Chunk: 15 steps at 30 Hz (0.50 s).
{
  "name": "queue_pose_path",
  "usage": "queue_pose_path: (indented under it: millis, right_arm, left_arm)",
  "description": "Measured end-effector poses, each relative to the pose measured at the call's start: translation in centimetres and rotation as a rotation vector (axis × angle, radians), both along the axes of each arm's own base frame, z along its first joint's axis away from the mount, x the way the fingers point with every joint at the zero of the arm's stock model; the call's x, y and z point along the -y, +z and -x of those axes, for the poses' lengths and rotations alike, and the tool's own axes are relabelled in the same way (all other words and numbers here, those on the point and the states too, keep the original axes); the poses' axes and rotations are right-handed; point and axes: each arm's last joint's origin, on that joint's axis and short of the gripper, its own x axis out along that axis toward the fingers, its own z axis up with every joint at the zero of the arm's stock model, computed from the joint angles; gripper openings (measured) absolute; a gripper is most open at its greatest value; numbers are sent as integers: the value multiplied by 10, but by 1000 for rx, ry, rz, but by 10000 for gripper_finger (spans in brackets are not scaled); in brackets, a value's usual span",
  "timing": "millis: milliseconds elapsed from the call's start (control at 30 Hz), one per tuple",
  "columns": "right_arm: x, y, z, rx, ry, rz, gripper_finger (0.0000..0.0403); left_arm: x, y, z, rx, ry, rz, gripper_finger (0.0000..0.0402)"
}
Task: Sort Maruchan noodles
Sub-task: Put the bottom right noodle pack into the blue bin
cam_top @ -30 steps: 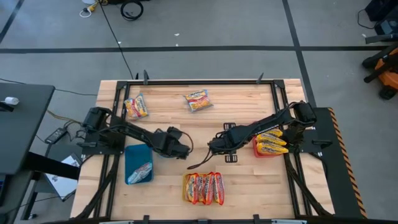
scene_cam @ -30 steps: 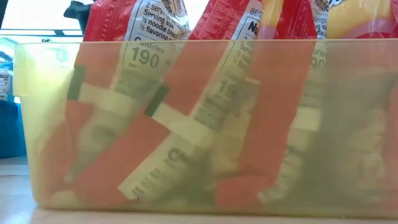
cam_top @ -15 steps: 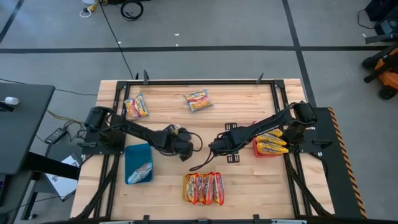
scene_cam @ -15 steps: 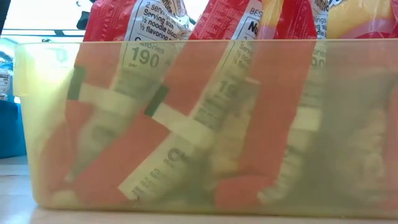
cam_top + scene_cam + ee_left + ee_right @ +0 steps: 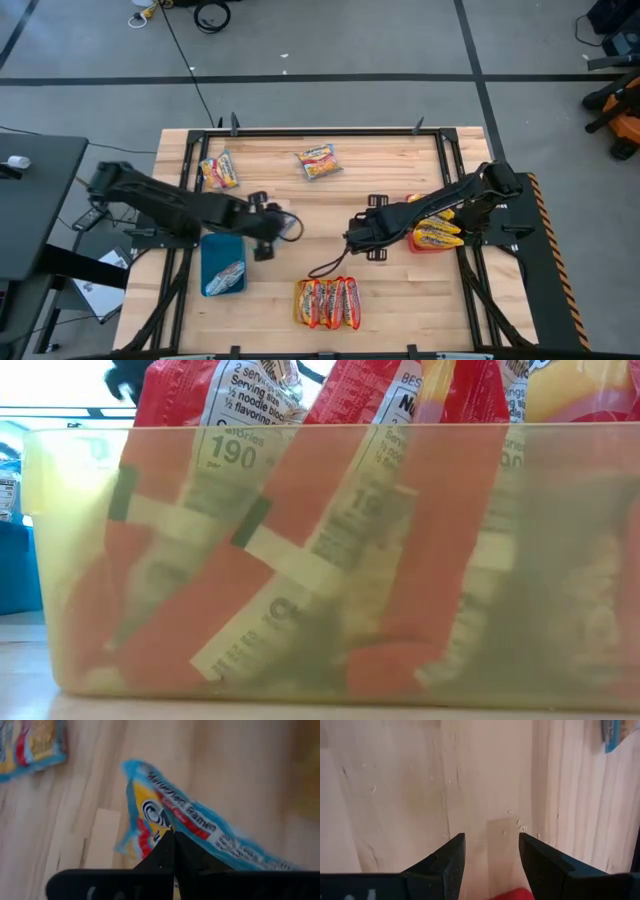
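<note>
one blue-edged ramen packet (image 5: 185, 827) in left hand (image 5: 272, 226)

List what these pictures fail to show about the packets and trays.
- Low view: the yellow tray fills the picture, hiding most of the table and arms behind it.
- High view: the packet held by the left gripper is mostly covered by the arm.
- High view: print on the two loose packets is too small to read.
- Left wrist view: the blue-edged packet is blurred, and the fingers cover its lower part.
- Right wrist view: mostly bare wood ahead of the right gripper.
</note>
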Motion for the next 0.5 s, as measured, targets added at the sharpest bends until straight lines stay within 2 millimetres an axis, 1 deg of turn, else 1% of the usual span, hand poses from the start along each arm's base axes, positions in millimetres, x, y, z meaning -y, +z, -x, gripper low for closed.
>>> queue_pose_path:
  millis: [100, 200, 367, 433, 500]
  right_arm:
    - [0, 0, -1, 18, -16, 3, 190]
    - [0, -1, -2, 36, -54, -2, 190]
    - [-1, -1, -4, 82, -123, -19, 190]
    - [-2, -1, -5, 102, -142, -29, 190]
    - [-3, -1, -6, 119, -156, -42, 190]
  left_arm:
    - [2, 21, 24, -2, -98, 31, 2]
    - [4, 36, 50, -35, -200, 59, 1]
    - [2, 52, 93, -111, -282, 107, 1]
    - [2, 57, 106, -96, -301, 133, 1]
    - [3, 58, 117, -70, -325, 159, 1]
